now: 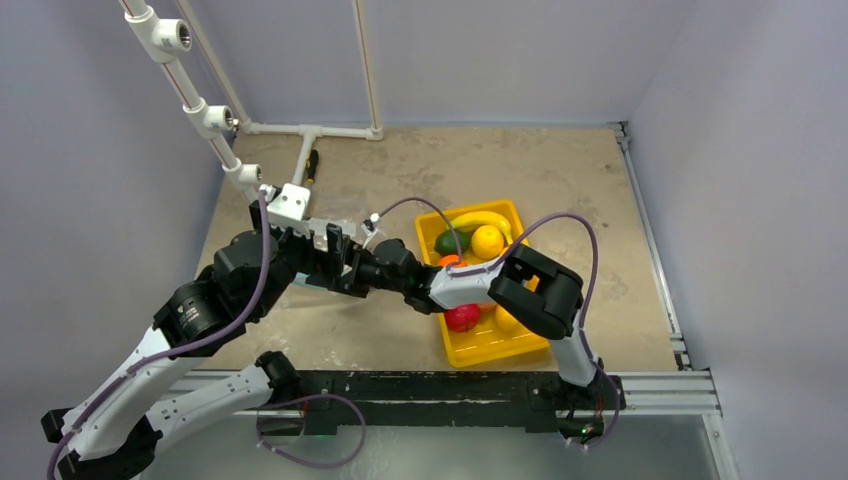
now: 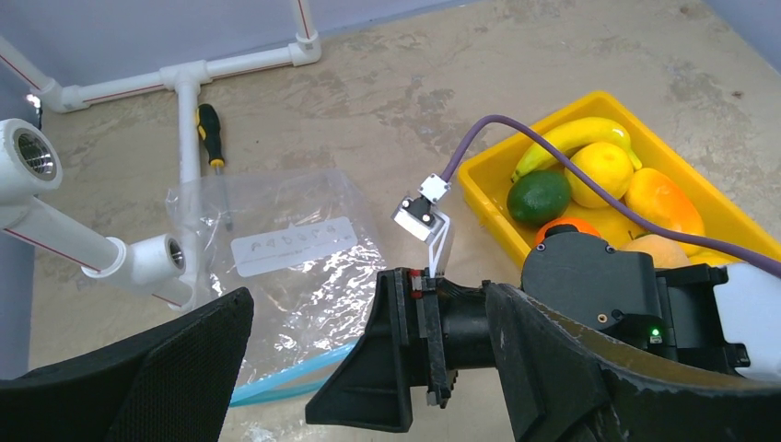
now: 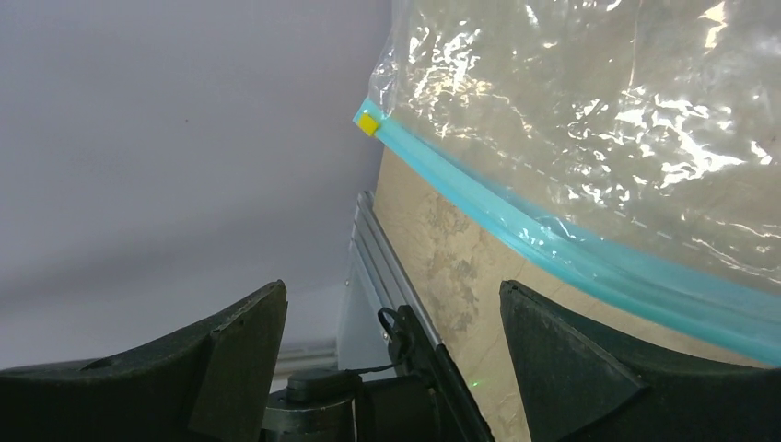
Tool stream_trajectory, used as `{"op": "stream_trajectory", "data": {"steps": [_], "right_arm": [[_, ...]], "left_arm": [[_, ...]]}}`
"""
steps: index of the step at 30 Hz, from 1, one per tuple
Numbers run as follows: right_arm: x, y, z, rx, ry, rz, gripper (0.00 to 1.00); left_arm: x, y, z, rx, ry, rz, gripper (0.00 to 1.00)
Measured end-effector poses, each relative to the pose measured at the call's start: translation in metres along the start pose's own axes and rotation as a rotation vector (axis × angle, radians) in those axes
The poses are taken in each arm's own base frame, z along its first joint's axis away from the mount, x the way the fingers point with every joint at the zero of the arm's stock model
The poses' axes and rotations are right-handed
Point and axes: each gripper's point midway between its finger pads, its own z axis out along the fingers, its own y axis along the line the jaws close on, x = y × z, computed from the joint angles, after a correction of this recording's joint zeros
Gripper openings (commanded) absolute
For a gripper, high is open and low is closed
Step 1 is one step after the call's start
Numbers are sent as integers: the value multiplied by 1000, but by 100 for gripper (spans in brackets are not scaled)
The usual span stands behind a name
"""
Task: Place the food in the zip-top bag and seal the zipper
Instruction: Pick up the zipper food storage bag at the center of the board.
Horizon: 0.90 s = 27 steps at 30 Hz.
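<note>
The zip-top bag lies flat and empty on the table, its teal zipper along the near edge. In the right wrist view the bag fills the upper right, and the zipper has a yellow tab at its end. My left gripper hangs open over the bag. My right gripper is also open, just short of the zipper, holding nothing. Seen from above, both grippers meet left of the tray and cover the bag. The food, a banana, lemon, green piece and orange pieces, sits in the yellow tray.
A white pipe frame stands at the back left with open pipe ends close to the bag. A screwdriver lies beside it. A purple cable arcs over the tray. A metal rail runs along the near edge.
</note>
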Motion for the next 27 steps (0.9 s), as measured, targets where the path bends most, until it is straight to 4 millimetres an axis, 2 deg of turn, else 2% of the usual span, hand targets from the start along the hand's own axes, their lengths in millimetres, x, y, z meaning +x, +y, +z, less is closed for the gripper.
{"op": "stream_trajectory", "data": {"steps": [12,18,27], "right_arm": [[-9,-16,10,79,-53,70,91],[-23,-21,16,126,-120,89,93],[-59,-47,11,216,-243,130,92]], "left_arm": [[3,0,0,-1,11,6,96],[3,0,1,-2,15,9,96],[6,-2,5,-4,30,17,95]]}}
